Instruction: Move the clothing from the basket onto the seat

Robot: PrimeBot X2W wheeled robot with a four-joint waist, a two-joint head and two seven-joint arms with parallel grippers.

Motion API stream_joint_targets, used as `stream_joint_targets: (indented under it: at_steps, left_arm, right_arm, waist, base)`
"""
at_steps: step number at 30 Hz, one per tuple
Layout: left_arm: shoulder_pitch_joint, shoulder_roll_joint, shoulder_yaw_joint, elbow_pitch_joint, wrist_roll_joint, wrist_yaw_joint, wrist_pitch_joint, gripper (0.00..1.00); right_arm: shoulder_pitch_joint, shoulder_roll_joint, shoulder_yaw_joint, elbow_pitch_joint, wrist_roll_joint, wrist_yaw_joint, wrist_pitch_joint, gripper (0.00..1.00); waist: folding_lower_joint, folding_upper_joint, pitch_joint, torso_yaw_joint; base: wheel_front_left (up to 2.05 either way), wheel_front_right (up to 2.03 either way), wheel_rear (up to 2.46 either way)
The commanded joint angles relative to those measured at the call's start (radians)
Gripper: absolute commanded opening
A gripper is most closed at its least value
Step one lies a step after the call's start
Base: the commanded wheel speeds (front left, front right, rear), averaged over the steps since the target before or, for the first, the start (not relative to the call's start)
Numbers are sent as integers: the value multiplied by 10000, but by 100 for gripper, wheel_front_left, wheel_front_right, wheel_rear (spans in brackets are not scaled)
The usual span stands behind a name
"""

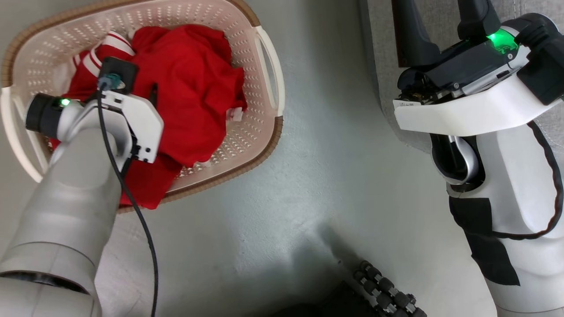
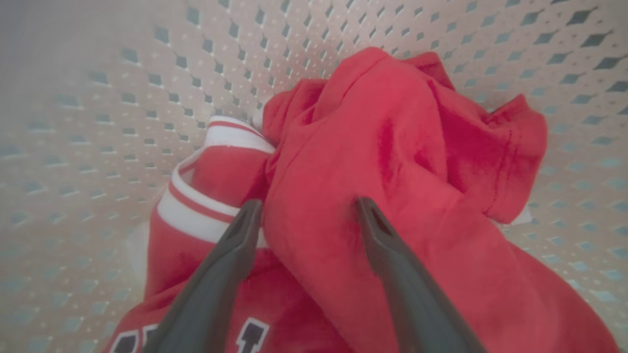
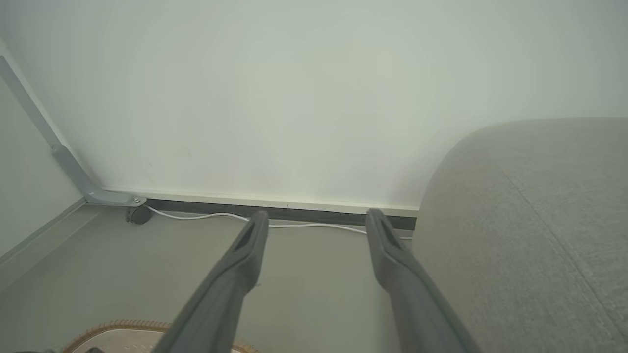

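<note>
The cream perforated basket (image 1: 264, 61) with a brown rim stands on the floor at the upper left. Red clothing (image 1: 194, 88) is heaped inside it, with striped trim (image 1: 94, 57) at the left. In the left wrist view a plain red garment (image 2: 392, 147) lies over a jersey (image 2: 211, 181) with white stripes and lettering. My left gripper (image 2: 308, 211) is down in the basket, open, its fingers straddling a fold of the plain red garment. My right gripper (image 3: 318, 223) hangs open and empty above the floor, beside the grey sofa (image 3: 539, 220).
A pale wall with a dark baseboard and a white cable (image 3: 206, 215) runs behind the basket and sofa. Bare grey floor (image 1: 317, 176) lies between the basket and the sofa edge (image 1: 379, 53). The robot's wheeled base (image 1: 383, 295) shows at the bottom.
</note>
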Motion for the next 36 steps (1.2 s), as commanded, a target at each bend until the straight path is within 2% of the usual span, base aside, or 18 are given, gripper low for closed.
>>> stream_joint_targets:
  at_steps: [1,11,12,13,22,36]
  left_arm:
    - [-69,251,81,-32,120,123,28,100]
    - [-384,403,-79,66,86,282,235,100]
    - [-403,387,-121,70,99,256,190,93]
    - [-429,365,-133,71,85,241,86,0]
    - [-192,73,-196,89,-126,132,-791,0]
    - [931,-604,-242,-157,-635,-287,-1641,0]
  right_arm:
    - [167,65,127,-331,125,69,-61,100]
    - [304,66,29,-418,219,69,-61,100]
    - [318,66,15,-407,219,69,-61,100]
    - [324,66,6,-394,226,69,-61,100]
    - [310,66,-36,-80,207,69,-61,100]
    - [990,66,-495,768,-511,69,-61,100]
  waist:
    - [0,0,235,-183]
    - [0,0,592,-209]
    - [0,0,611,-200]
    - [0,0,626,-191]
    - [0,0,201,-57]
    - [0,0,-1714,669]
  base:
    - [0,0,0]
    - [0,0,0]
    - [0,0,0]
    - [0,0,0]
    - [0,0,0]
    - [0,0,0]
